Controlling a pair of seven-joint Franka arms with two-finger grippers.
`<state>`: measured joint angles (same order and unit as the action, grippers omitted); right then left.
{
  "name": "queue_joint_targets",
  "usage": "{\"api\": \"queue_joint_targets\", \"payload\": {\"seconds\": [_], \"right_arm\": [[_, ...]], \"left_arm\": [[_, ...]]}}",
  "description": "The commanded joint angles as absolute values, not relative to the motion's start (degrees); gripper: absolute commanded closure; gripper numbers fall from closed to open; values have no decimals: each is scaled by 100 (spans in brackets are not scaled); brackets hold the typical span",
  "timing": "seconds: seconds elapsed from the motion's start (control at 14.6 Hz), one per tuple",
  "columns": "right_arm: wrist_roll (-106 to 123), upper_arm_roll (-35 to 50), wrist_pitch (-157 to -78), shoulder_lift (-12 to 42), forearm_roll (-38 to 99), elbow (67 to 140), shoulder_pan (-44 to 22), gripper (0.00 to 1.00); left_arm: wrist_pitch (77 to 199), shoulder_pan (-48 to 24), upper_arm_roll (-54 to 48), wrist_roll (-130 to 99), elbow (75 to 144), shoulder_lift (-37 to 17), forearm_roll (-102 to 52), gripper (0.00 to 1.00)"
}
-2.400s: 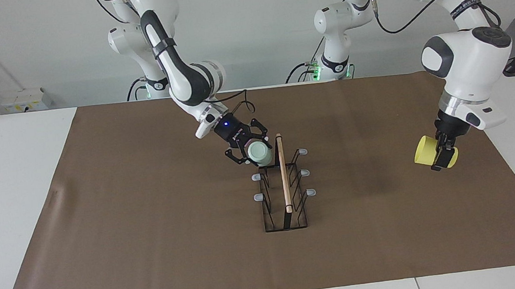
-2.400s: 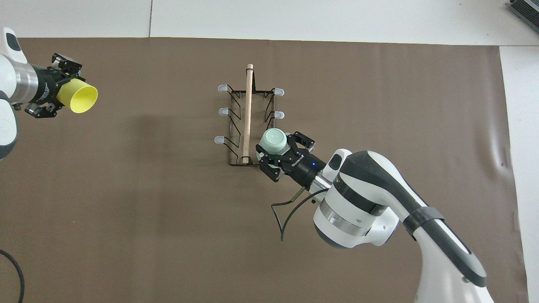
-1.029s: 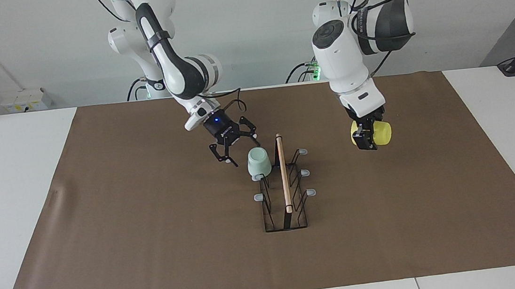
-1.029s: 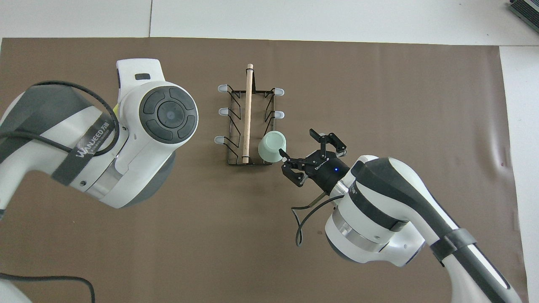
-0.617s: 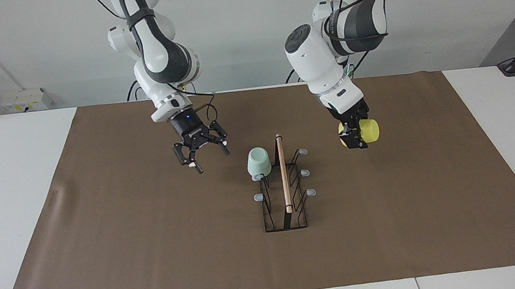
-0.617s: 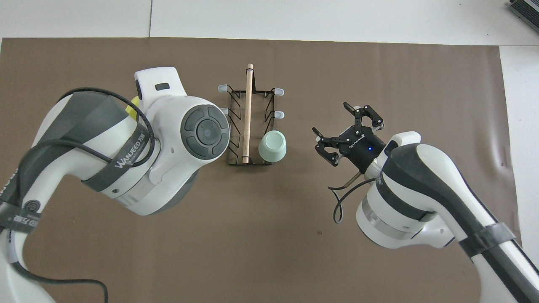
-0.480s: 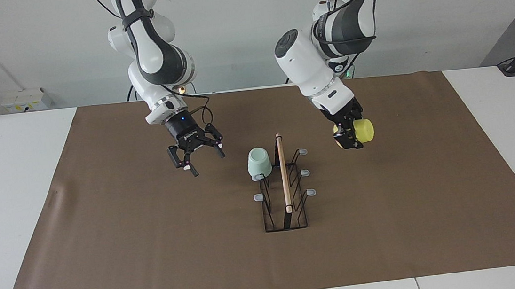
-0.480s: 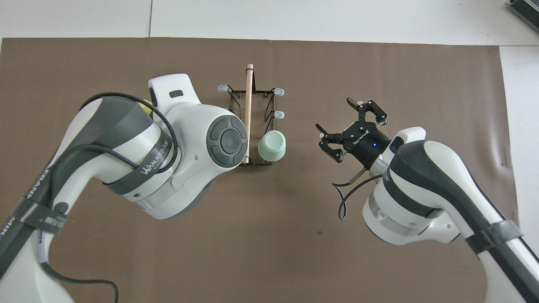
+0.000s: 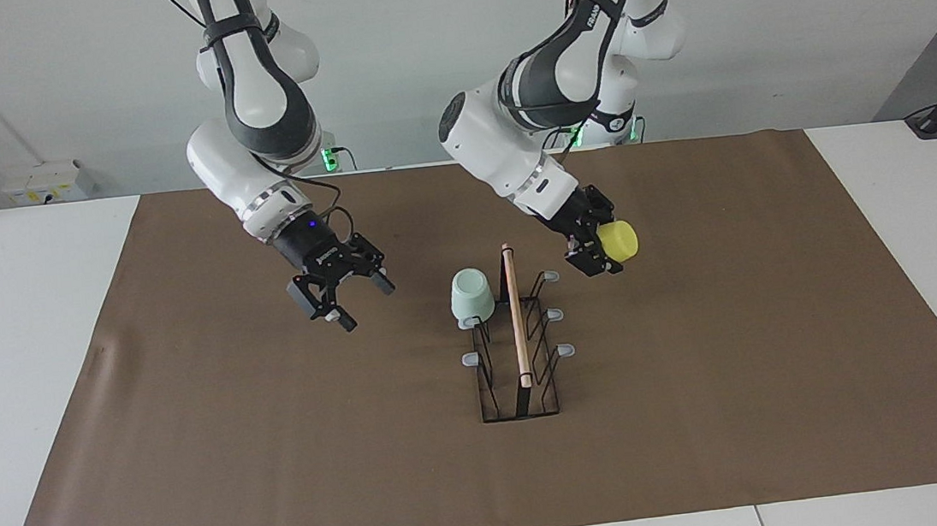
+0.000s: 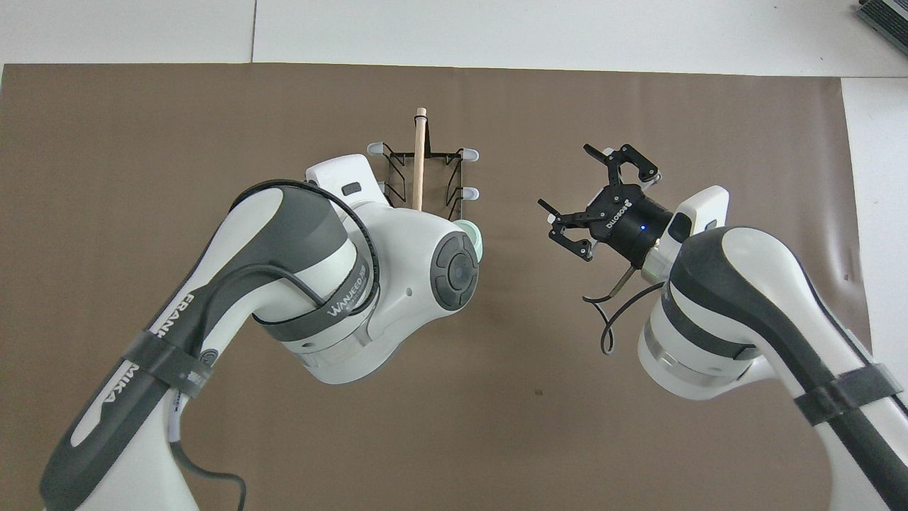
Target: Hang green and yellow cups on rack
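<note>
brown paper is covering your table. your left gripper [image 9: 595, 252], clamped on the yellow cup [image 9: 621, 241], is hanging just beside the rack [image 9: 515, 337] at its nearest prong on the left arm's side. the green cup [image 9: 471, 294] is sitting upside down on the facing prong. your right gripper [image 9: 340, 297] is waiting, spread wide and empty, over the paper.

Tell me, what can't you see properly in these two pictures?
- Yellow cup: hidden in the overhead view by the left arm's big white wrist, like the left end effector holding it.
- Green cup: only a thin edge peeks out in the overhead view, behind that same wrist.
- Rack: its prongs nearest the robots are covered in the overhead view.
- Both arms' upper parts are cut off by the facing view's top edge.
</note>
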<state>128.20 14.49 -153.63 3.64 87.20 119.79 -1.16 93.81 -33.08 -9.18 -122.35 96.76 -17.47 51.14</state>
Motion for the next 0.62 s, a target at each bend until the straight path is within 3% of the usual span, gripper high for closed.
{"api": "queue_joint_targets", "payload": {"seconds": [0.0, 0.14, 0.55], "right_arm": [[11738, 1459, -14059, 395, 6934, 11718, 673, 0], [10859, 1459, -13048, 466, 5674, 11296, 1193, 0], [9479, 1327, -11253, 115, 3564, 10847, 2038, 0]], "left_arm": [[9070, -3577, -844, -12987, 9369, -1969, 5247, 100], [9053, -3629, -852, -13174, 9404, -1969, 5326, 100], [8939, -3762, -817, -13324, 9387, -2224, 5493, 100]]}}
